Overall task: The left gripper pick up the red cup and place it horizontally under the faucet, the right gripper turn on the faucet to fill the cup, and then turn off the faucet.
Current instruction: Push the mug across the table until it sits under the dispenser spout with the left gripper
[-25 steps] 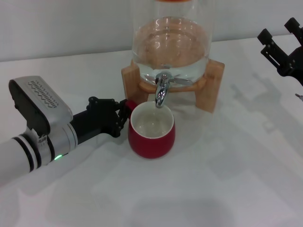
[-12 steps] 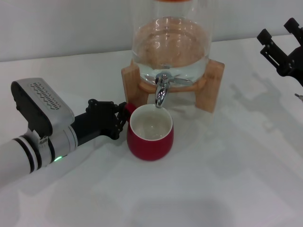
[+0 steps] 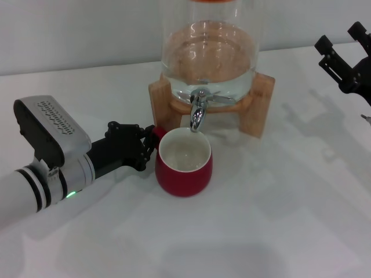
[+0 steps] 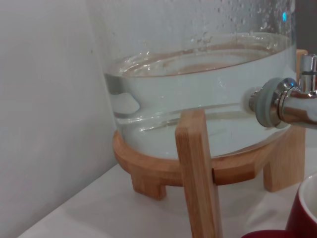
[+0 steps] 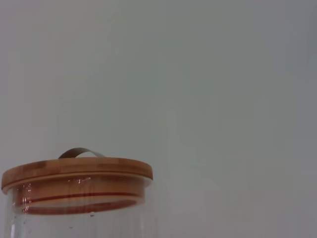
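The red cup (image 3: 184, 162) stands upright on the white table, its white inside open upward, directly below the spout of the faucet (image 3: 198, 110). My left gripper (image 3: 148, 142) reaches in from the left and is shut on the cup's small red handle (image 3: 157, 132). The faucet sticks out of the glass dispenser (image 3: 208, 52) on its wooden stand (image 3: 259, 107). No stream of water shows. In the left wrist view the faucet (image 4: 290, 101) and the cup's rim (image 4: 306, 210) appear at the edge. My right gripper (image 3: 343, 43) hangs open at the far right, well away from the faucet.
The dispenser is partly filled with water and rests on the wooden stand (image 4: 198, 168). Its wooden lid (image 5: 77, 173) with a metal handle shows in the right wrist view. A pale wall runs behind the table (image 3: 278, 220).
From one second ago, my left gripper and the cup moved slightly down. Nothing has moved in the last half second. The right arm stayed still.
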Controlling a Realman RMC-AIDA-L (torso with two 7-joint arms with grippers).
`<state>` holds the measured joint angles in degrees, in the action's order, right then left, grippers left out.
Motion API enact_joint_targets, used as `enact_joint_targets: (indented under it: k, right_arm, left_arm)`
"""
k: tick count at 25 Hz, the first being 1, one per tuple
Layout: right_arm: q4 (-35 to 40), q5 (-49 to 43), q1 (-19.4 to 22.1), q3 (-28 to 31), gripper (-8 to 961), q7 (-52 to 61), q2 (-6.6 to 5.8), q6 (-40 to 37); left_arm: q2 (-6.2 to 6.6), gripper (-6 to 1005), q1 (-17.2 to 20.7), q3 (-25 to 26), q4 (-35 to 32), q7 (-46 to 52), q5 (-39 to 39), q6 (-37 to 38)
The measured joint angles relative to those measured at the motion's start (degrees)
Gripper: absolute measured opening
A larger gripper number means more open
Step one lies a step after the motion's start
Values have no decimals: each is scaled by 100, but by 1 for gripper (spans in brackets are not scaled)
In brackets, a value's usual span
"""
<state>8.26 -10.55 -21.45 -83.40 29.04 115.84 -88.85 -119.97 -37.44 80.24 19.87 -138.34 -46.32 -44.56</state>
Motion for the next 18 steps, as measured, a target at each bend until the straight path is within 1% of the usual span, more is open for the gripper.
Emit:
enact_joint_targets:
  k: [7, 18]
  right_arm:
    - [0, 0, 0, 0, 841, 0, 0, -4]
    - [0, 0, -2, 0, 841, -4, 0, -7]
  left_arm:
    - [0, 98, -5, -204, 42, 33, 21, 180]
    - [0, 94, -42, -220, 44, 60, 50, 234]
